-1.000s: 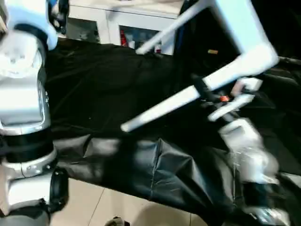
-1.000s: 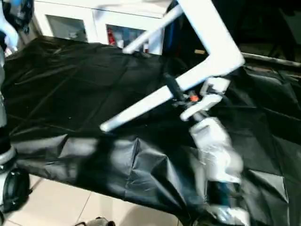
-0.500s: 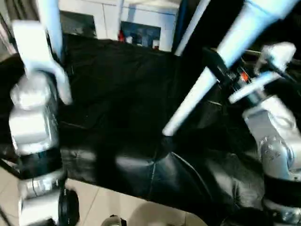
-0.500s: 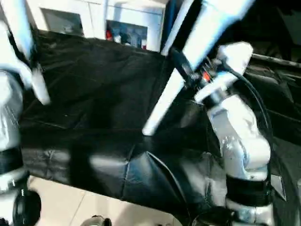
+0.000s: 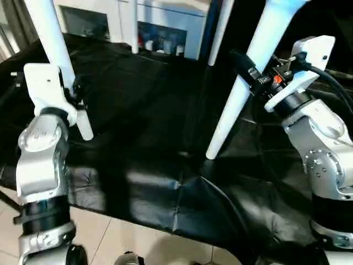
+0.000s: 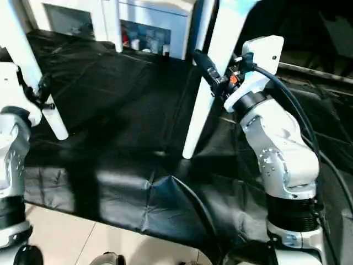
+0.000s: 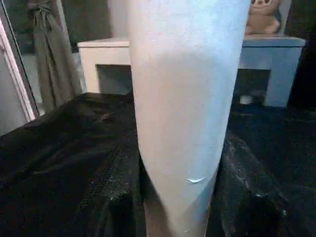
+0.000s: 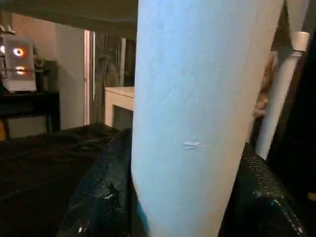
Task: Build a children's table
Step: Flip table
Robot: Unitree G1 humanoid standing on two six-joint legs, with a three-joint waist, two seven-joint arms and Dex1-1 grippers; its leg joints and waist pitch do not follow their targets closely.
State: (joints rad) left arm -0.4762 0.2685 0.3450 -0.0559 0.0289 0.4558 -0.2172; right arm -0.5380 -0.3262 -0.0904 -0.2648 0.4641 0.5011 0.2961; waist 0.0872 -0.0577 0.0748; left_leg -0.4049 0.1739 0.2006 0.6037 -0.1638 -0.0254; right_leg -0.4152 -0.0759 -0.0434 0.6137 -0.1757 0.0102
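**Both claws clamped on table legs, table now upright**

The right gripper [image 5: 246, 74] is closed tight on one white leg [image 5: 242, 94] of the children's table, its black fingers [image 8: 103, 197] pressed to either side of the tube. That leg slants down to the black-draped table [image 5: 138, 110], its tip resting near the front edge. The left gripper [image 5: 73, 93] is likewise closed on another leg [image 5: 55, 49], black fingers [image 7: 108, 197] hugging both sides; this leg's tip hangs just beside the gripper, at the cloth's left front corner, and I cannot tell whether it touches. Two more legs [image 5: 134, 27] drop in farther back, toward the rear edge, in front of the white cabinet [image 5: 165, 22]. The tabletop itself is above, out of sight.

A second ago the little table was tipped on its side with the right-hand leg lying nearly flat across the cloth, and only the right arm was at a leg. Since then the legs have swung to point downward, and the left arm has come in and taken its leg.
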